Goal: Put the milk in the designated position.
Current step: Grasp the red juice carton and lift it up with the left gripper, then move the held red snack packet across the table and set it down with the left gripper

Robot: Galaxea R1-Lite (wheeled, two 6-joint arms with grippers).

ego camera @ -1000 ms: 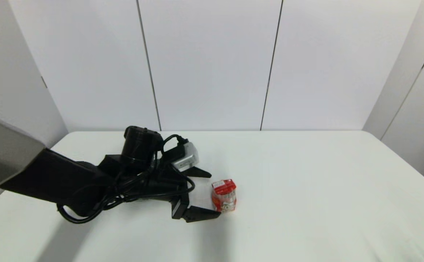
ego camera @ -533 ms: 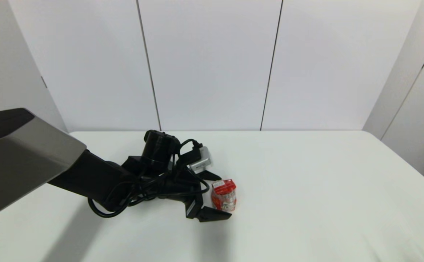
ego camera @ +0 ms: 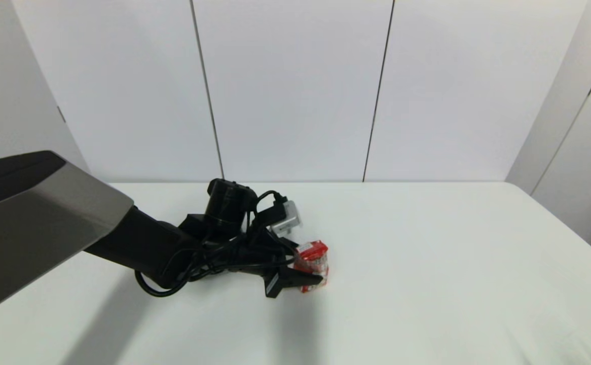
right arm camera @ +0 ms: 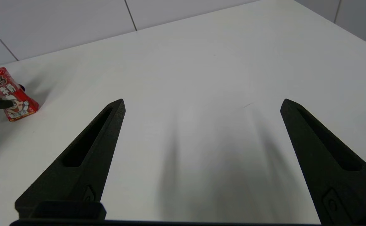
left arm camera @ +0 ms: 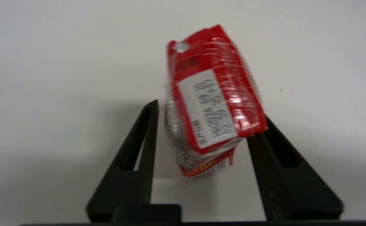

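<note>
Step in hand: grasp of the milk [ego camera: 313,256], pre-lift. L arm reaches in across the tabletop [ego camera: 452,263] from the robot's left. The left end effector [ego camera: 309,263] is narrowed down onto the carton, which sits between the two fingers [left arm camera: 132,163].

Left wrist cam: the carton's red top w/ date label faces the cam. One finger is hard against a top corner, the other is at or just beside the opposite side, w/ a thin sliver of white showing lower down. So it's a pinch, but I judge it not square.

Milk is upright, not tilted, standing between the fingers. Can't tell if the base is fully off the tabletop or still resting on it. Position is roughly mid-tabletop, a bit to the robot's left of centre.

Right end effector [right arm camera: 201,103] is idle and spread wide, holding nothing, hovering over bare tabletop w/ the milk well off to its side. Not visible in head cam.

Designated position: no marker or outline anywhere in view, so the target isn't identifiable from here. The place step isn't begun.

Next move needs, IMO:
- confirm the grip is firm on both sides before lifting; the film wrap looks slick, so slip risk
- lift straight up enough to clear the base, no drag
- keep a tilt from starting during transfer, since an off-centre pinch could let the carton rotate
- at the target, keep the carton level so it lands on its base, then open and back out w/o clipping it
</note>
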